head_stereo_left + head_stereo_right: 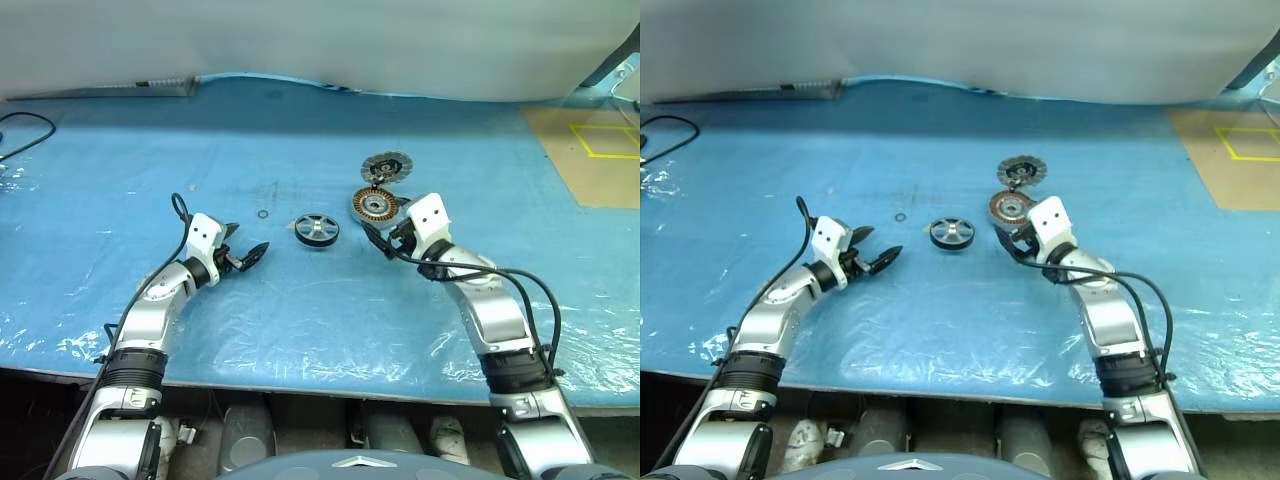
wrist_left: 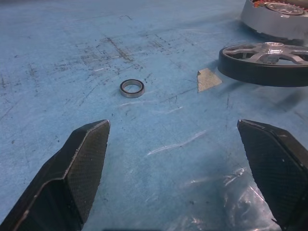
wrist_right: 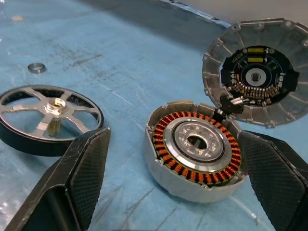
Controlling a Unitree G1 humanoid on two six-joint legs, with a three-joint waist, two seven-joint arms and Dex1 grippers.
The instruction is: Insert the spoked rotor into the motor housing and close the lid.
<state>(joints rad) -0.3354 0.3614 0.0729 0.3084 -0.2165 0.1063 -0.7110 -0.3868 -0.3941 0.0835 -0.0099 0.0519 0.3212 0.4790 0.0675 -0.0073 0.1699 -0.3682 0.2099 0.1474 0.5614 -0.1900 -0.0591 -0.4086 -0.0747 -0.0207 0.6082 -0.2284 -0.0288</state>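
The spoked rotor [image 1: 317, 230], a black-rimmed wheel with silver spokes, lies flat on the blue table between my two grippers. To its right sits the motor housing [image 1: 373, 205], its copper windings facing up. The lid [image 1: 386, 167], a grey slotted disc, lies open just behind the housing and joins it at the rim. My right gripper [image 1: 385, 232] hovers open just in front of the housing [image 3: 197, 149], which shows between its fingers [image 3: 79, 173]. My left gripper [image 1: 247, 240] stands open to the left of the rotor [image 2: 267, 60], holding nothing.
A small metal ring [image 1: 262, 214] lies on the sheet behind the left gripper, and a scrap of tape [image 2: 208, 79] sits near the rotor. A brown board with yellow tape [image 1: 600, 150] lies at the far right. A black cable [image 1: 25, 125] curls at the far left.
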